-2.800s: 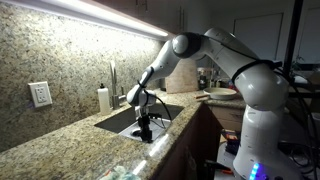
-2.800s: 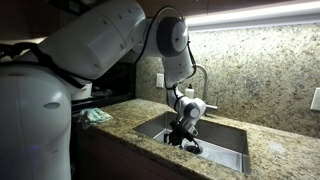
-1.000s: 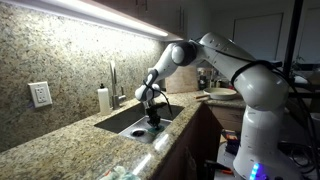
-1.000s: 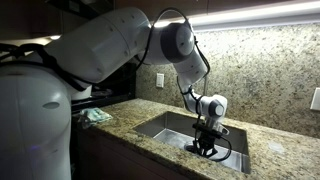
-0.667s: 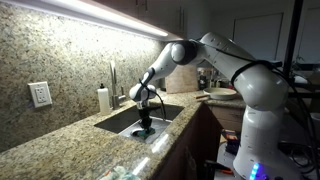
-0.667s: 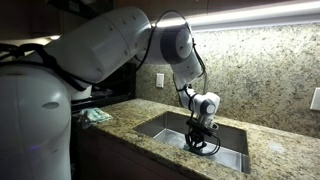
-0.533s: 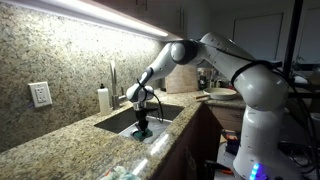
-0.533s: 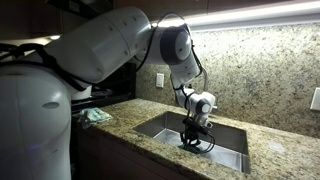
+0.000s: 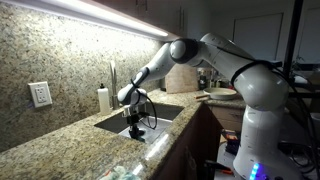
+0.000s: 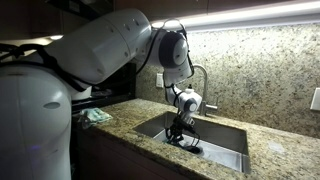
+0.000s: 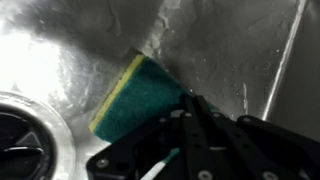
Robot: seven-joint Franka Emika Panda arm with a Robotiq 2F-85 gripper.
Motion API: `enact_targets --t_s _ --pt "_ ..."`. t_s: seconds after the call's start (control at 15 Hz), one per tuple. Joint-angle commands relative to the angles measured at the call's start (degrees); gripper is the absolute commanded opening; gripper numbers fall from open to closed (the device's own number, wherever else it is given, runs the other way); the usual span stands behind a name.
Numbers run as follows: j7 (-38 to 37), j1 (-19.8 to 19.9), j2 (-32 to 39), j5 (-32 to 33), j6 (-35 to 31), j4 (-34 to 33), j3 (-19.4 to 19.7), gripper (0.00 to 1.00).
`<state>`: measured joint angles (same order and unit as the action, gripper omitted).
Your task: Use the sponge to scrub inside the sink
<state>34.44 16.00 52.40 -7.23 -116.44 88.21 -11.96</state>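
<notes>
- Speckled tan granite is running along the counter and up the wall behind it, with a strip of light glowing under the cabinets.
- The sink, a grey steel basin, is sitting let into that counter; in both exterior views the arm is reaching down into it from above.
- The tool is hanging low inside the basin, close to the floor of the sink in an exterior view, where the tool is showing as a dark shape below the white wrist.
- In the wrist view the tool is gripping the sponge, its dark fingers closed narrowly on the near end of the block while the rest is sticking out ahead of them.
- The sponge is showing a teal face with a yellow layer along the edge farthest from the tool, and it is lying against the wet steel of the sink.
- The drain, dark and round, is sitting off to one side of the tool, near the sponge but apart from it.
- A slim chrome tap is standing on the counter behind the tool, with a white bottle just beside it.
- A wall outlet is sitting well away from the tool, along the granite wall.
</notes>
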Motion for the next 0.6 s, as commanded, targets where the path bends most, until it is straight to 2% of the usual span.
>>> enact_targets --t_s 0.0,0.13,0.27,0.53 --pt "8.1 -0.5 1.1 -1.7 4.3 0.0 -2.0 0.09" --pt "9.7 -1.5 2.1 -0.9 7.6 -1.6 -0.9 0.09" --pt "7.3 -2.3 3.6 0.3 9.4 -3.2 2.3 0.09" --pt "2.9 -1.9 4.5 1.8 8.6 -5.9 8.6 0.09"
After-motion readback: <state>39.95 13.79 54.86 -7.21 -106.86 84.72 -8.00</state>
